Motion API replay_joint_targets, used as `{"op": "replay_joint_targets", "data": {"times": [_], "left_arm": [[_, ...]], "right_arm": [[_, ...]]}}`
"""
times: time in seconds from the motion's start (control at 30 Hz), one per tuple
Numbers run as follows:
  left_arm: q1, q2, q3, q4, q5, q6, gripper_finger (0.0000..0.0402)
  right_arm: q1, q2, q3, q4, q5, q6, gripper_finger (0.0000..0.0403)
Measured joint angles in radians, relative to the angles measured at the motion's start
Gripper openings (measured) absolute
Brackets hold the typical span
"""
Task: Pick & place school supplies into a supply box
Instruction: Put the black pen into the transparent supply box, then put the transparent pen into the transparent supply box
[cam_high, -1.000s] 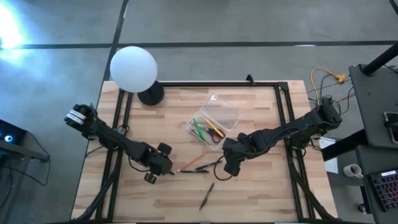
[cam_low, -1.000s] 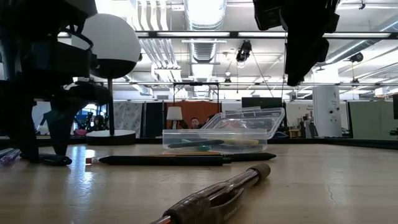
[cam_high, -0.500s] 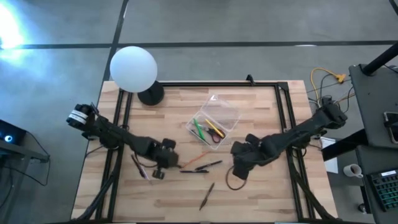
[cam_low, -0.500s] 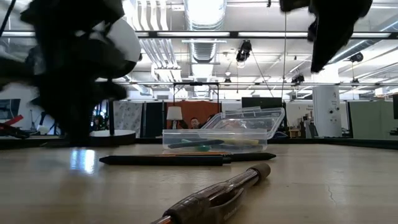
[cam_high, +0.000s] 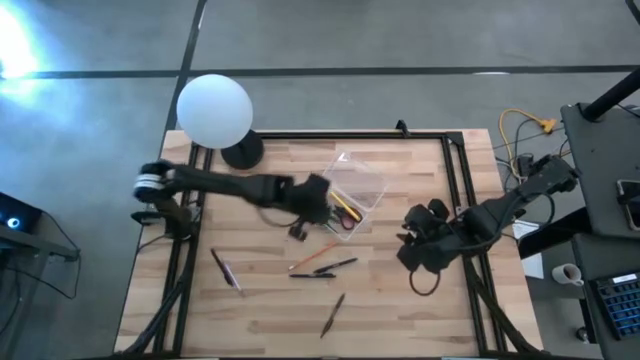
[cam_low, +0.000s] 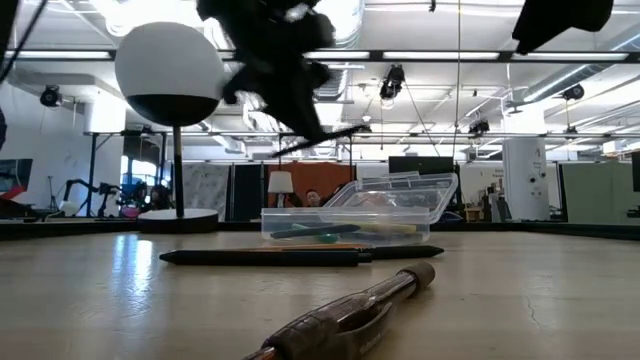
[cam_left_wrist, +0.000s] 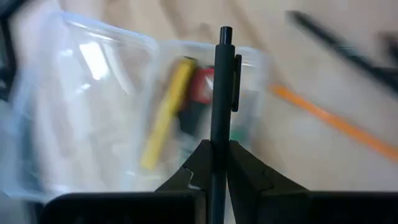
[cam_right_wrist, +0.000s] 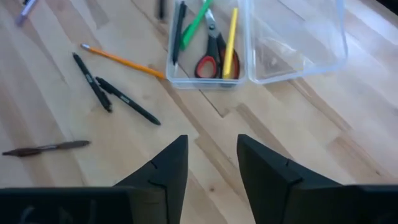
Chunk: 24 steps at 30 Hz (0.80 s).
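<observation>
Above, left gripper (cam_left_wrist: 211, 163) clamped on a black pen (cam_left_wrist: 219, 99), poised over the clear box (cam_high: 345, 194) near the table's (cam_high: 400, 310) middle, with green and yellow pens and red scissors (cam_right_wrist: 210, 59) inside. Right gripper (cam_right_wrist: 210, 163) parted and bare, off to the box's right; orange pencil (cam_right_wrist: 121, 61), two black pens and brown pen (cam_high: 333, 313) loose on the wood.

Left end effector (cam_high: 318, 200) blocks supply box (cam_high: 345, 195); right flank open.

Dark jointed arms; left arm (cam_high: 215, 183) white-banded base.
</observation>
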<state>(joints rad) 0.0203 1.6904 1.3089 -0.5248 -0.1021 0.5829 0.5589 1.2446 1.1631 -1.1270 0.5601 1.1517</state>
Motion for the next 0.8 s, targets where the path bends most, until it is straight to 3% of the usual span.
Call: {"op": "replay_joint_targets", "data": {"times": [0.13,0.27,0.37,0.57,0.8], "left_arm": [[0.061,0.194,0.213,-0.087,0.066,0.108,0.0018],[0.080,0.360,0.433,-0.332,0.072,0.177,0.0021],[0.090,0.440,0.532,-0.449,0.075,0.195,0.0023],[0.102,0.451,0.562,-0.424,0.076,0.151,0.0063],[0.095,0.321,0.456,-0.432,0.078,-0.001,0.0130]], "right_arm": [[0.002,0.008,-0.028,0.003,-0.018,0.012,0.0127],[0.013,0.019,-0.053,0.007,-0.066,0.027,0.0127],[0.025,0.021,-0.078,0.008,-0.108,0.041,0.0127],[0.039,0.021,-0.109,0.010,-0.116,0.060,0.0123],[0.033,0.021,-0.126,0.018,-0.115,0.019,0.0121]]}}
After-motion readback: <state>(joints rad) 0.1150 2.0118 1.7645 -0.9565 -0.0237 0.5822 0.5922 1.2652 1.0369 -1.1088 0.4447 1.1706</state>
